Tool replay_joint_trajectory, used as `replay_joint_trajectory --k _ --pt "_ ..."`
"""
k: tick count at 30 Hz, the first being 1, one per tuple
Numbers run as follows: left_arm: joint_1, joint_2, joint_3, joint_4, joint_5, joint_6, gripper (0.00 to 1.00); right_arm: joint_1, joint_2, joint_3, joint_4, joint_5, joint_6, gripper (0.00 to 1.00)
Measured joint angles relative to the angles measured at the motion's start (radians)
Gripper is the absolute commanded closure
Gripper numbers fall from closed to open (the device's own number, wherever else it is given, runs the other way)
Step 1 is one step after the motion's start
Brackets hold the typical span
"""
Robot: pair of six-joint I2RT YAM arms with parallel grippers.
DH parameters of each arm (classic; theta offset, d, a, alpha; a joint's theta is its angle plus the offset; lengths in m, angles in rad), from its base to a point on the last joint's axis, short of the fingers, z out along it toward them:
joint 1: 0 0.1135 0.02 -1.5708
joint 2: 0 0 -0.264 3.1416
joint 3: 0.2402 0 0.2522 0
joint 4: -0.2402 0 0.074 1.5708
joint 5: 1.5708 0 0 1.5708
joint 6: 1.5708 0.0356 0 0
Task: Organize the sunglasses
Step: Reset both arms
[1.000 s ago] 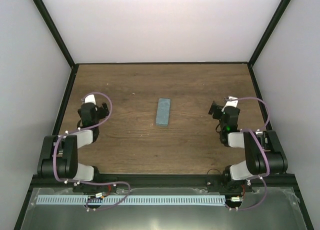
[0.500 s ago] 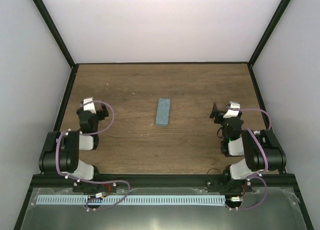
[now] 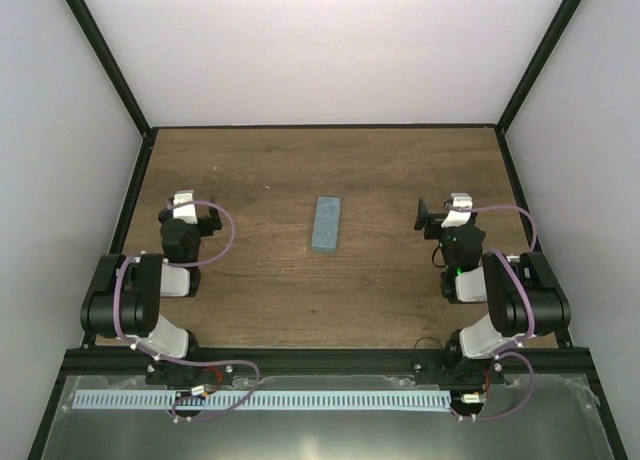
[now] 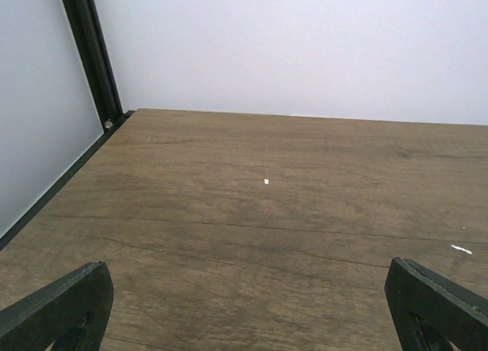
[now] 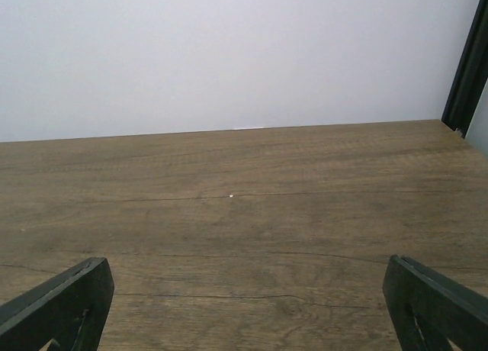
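Observation:
A closed grey-blue oblong case (image 3: pixel 326 224) lies on the wooden table (image 3: pixel 260 170) midway between the arms. The pink-purple sunglasses are not visible in any view. My left gripper (image 3: pixel 190 212) sits low at the table's left side, well left of the case; in its wrist view the gripper (image 4: pixel 252 309) is open and empty, with only bare wood between the fingers (image 4: pixel 65 305). My right gripper (image 3: pixel 440 216) sits low at the right side, well right of the case; in its wrist view it (image 5: pixel 248 305) is open and empty.
White walls and black frame posts (image 3: pixel 120 70) enclose the table on three sides. A few small white specks (image 4: pixel 266 181) lie on the wood. A metal tray with a perforated strip (image 3: pixel 260 401) runs in front of the arm bases.
Both arms have risen a little, and the wrists have turned to face the back wall. The case has not moved.

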Motion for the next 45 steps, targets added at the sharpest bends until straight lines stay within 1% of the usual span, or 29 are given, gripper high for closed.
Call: replay_joint_trajectory --k 10,45 --pt "0.000 0.000 0.007 -0.019 0.033 0.019 0.00 0.000 0.000 0.000 -0.009 -0.010 -0.010 0.00" --pt "0.000 0.000 0.007 -0.020 0.034 0.021 0.00 0.000 0.000 0.000 -0.015 -0.014 -0.014 0.00"
